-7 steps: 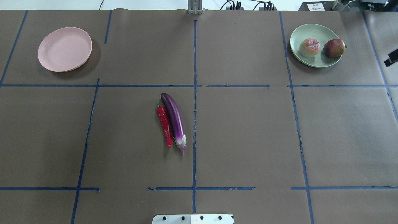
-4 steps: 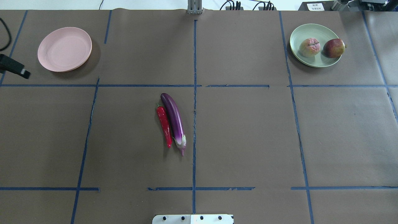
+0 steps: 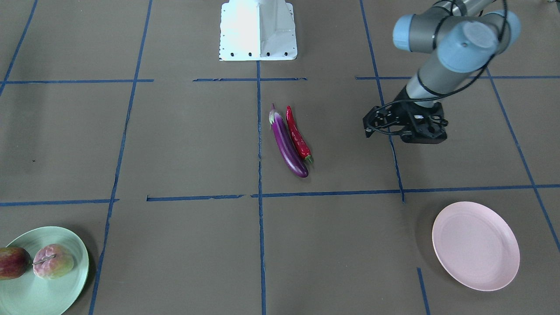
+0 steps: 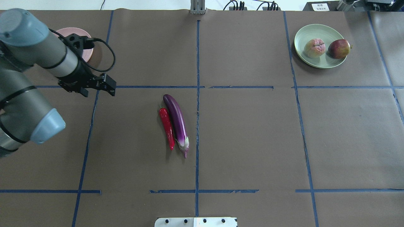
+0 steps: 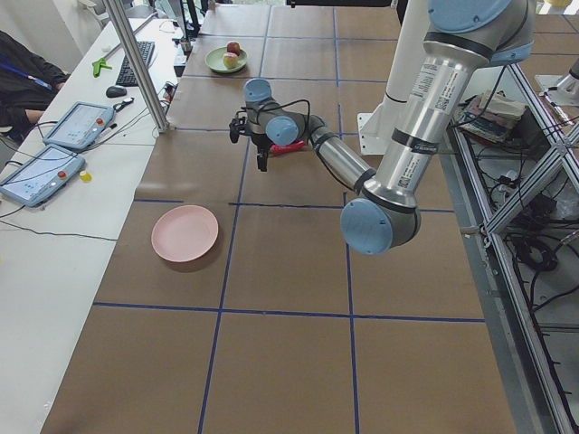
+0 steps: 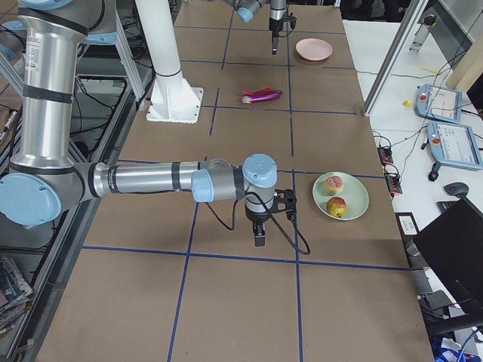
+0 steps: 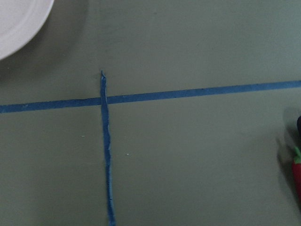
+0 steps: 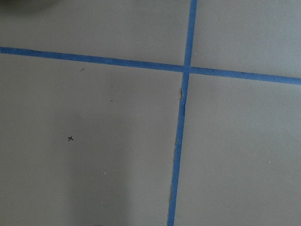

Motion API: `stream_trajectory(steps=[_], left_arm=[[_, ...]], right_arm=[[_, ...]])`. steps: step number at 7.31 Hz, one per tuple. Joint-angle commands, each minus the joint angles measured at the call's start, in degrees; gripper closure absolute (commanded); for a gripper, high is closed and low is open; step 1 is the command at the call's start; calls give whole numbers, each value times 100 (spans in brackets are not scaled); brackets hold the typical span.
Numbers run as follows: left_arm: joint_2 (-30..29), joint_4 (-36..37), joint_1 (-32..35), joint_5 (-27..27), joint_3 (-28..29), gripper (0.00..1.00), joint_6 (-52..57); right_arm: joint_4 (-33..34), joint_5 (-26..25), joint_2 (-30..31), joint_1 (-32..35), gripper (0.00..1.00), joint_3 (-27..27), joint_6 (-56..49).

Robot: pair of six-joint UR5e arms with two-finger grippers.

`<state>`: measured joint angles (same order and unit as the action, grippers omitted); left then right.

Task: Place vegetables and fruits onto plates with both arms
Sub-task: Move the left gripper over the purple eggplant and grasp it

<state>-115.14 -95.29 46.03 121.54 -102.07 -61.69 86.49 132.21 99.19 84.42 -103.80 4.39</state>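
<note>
The left arm has swung in over the surface, and the left gripper (image 4: 109, 87) now hangs above a blue tape crossing, while the right gripper (image 6: 259, 238) has drawn back out of the overhead view. The eggplant (image 4: 176, 123) and the chili pepper (image 4: 166, 126) lie side by side and touching on the surface, well to the left gripper's right and a little nearer the robot. The pink plate (image 3: 476, 246) sits bare just beyond that gripper. The left gripper's fingers are apart; whether the right gripper's are apart or together cannot be told. The likely trouble is that closeness: with no gap between the two vegetables, a finger coming down on the inner side could shove the neighbour away or clamp both at once. The eggplant is long and glossy, so a grasp away from its middle may let it tilt or slip out on the way to the plate. Far off to the right, the green plate (image 4: 315, 62) holds the dark apple (image 4: 339, 49), which sits out at the rim, and the pale fruit (image 4: 314, 48). Counted: one eggplant, one chili pepper, two fruits, two plates, two arms.
</note>
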Motion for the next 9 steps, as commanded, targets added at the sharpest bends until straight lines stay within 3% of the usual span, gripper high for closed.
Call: stream_trajectory(steps=[1, 4, 6, 9], left_arm=[[-1217, 2, -812, -849, 807, 1, -1902], [-2107, 2, -1454, -1527, 1714, 10, -2610], [-2162, -7, -1675, -1624, 1822, 17, -2620], [-2109, 1, -1861, -1634, 1927, 19, -2612]], right_arm=[[0, -3, 3, -4, 0, 0, 9], [0, -11, 3, -4, 0, 9, 0], [9, -11, 3, 5, 0, 26, 9], [9, -11, 3, -4, 0, 35, 9]])
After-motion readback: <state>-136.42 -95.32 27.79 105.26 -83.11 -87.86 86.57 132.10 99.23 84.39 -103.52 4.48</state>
